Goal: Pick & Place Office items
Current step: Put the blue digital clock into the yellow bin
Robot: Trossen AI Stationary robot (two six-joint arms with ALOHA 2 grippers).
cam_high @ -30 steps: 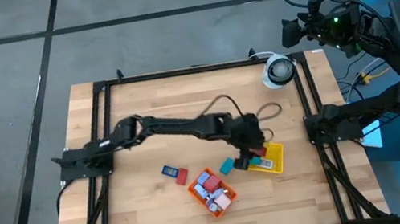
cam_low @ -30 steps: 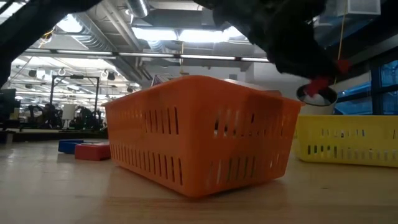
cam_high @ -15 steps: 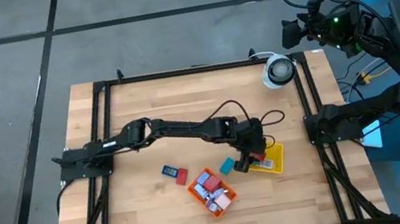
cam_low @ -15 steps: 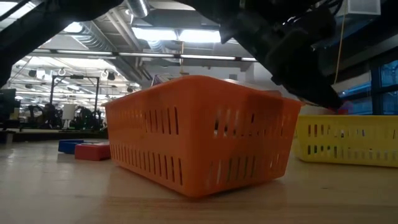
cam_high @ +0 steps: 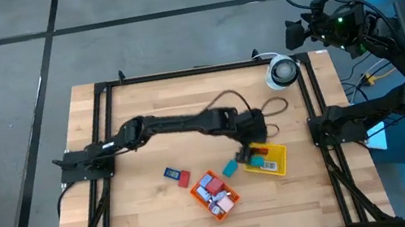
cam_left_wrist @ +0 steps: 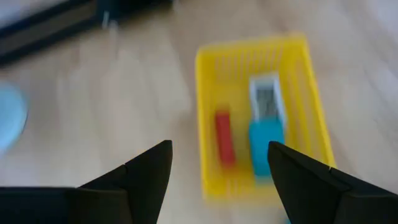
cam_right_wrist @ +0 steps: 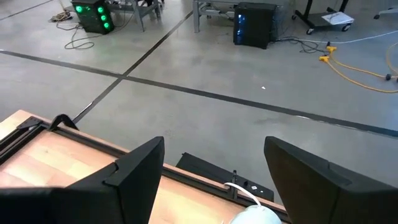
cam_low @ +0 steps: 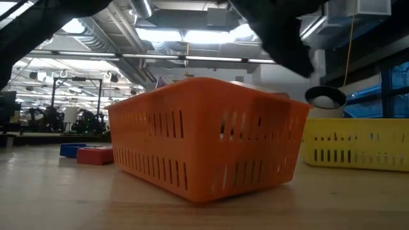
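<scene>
My left gripper [cam_high: 251, 140] [cam_left_wrist: 217, 180] is open and hovers above the yellow tray [cam_high: 270, 160] [cam_left_wrist: 258, 118], touching nothing. In that tray lie a red piece [cam_left_wrist: 224, 138] [cam_high: 258, 152], a teal piece [cam_left_wrist: 266, 147] and a white-grey piece [cam_left_wrist: 266, 99]. Another teal piece [cam_high: 230, 166] rests on the table beside the tray. The orange tray [cam_high: 216, 195] [cam_low: 204, 137] holds several small pieces. A blue piece [cam_high: 171, 173] [cam_low: 71, 150] and a red piece [cam_high: 184, 179] [cam_low: 96, 155] lie flat on the wood. My right gripper [cam_right_wrist: 214, 174] [cam_high: 296, 32] is open, raised beyond the far right corner.
A white round object [cam_high: 282, 71] [cam_low: 326, 97] sits at the table's far right corner. A black frame [cam_high: 100, 89] runs along the table's edges. Bare wood [cam_high: 168, 103] stretches across the far half of the table and along its left side.
My left gripper, carrying a red piece over the yellow tray, dipped down into the tray, let go of the piece, then rose and drew back toward the far edge. The red piece now lies in the yellow tray.
</scene>
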